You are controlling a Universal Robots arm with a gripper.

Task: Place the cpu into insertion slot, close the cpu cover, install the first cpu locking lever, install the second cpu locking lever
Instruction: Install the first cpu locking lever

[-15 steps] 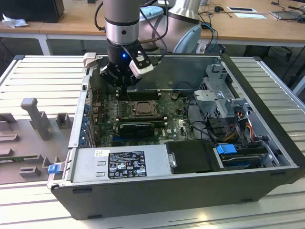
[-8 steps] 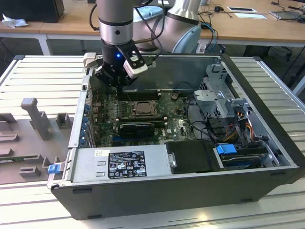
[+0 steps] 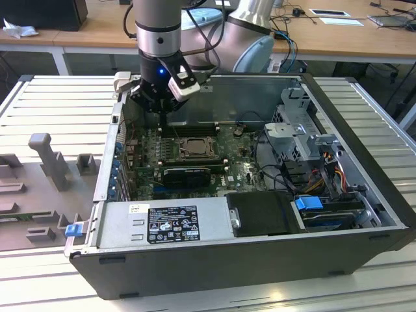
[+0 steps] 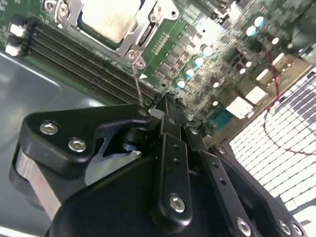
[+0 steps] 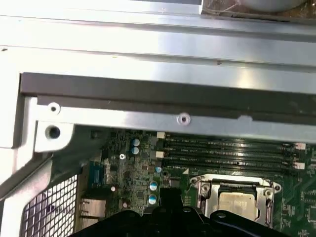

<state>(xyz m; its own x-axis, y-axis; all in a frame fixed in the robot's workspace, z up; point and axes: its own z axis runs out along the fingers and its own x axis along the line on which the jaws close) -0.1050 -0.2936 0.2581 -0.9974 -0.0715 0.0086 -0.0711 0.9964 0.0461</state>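
My own black body is hiding my gripper fingertips in the second wrist view; their gap is not showing. The frame edge is cutting off the chip and its cover. In the first wrist view my body is covering the socket's near side.

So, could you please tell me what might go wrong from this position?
1. In the second wrist view, the gripper sits low beside a thin wire lever at the corner of the cpu cover; a slip could bend it.
2. The memory slots and small capacitors lie close to the gripper, so a sideways move may knock them.
3. In the exterior view, the arm works close to the case wall, leaving little room.
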